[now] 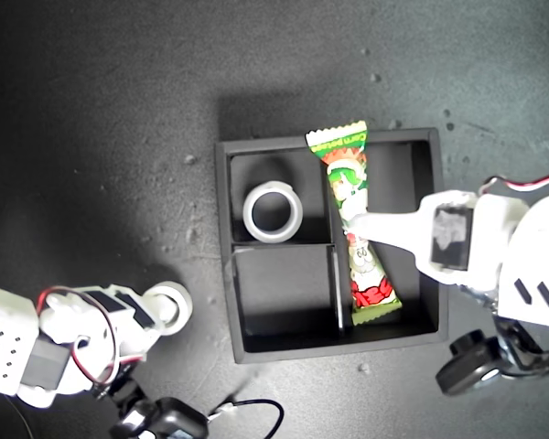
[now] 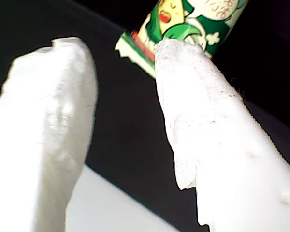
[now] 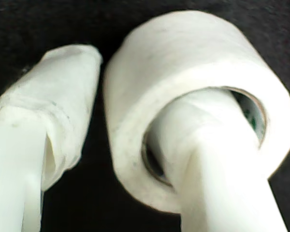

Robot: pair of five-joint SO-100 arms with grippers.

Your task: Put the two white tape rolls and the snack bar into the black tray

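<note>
The black tray (image 1: 224, 247) sits in the middle of the exterior view. One white tape roll (image 1: 248, 212) lies flat in its upper small compartment. The snack bar (image 1: 357, 183) lies in the long compartment, its top end resting over the rim. My first gripper (image 1: 361, 224) reaches in from the exterior view's right, just above the bar. It is open, and the bar's crimped end (image 2: 193, 19) shows past its fingertips (image 2: 183, 72). The other white tape roll (image 3: 183, 58), with a greenish core, is outside the tray at the exterior view's lower left. My second gripper (image 3: 135, 82) clasps its wall, one finger through the hole.
The table is dark and speckled. A black cable (image 1: 256, 407) loops near the bottom edge of the exterior view. Black motor parts (image 1: 467, 366) of the first arm hang beside the tray's lower right corner in that view.
</note>
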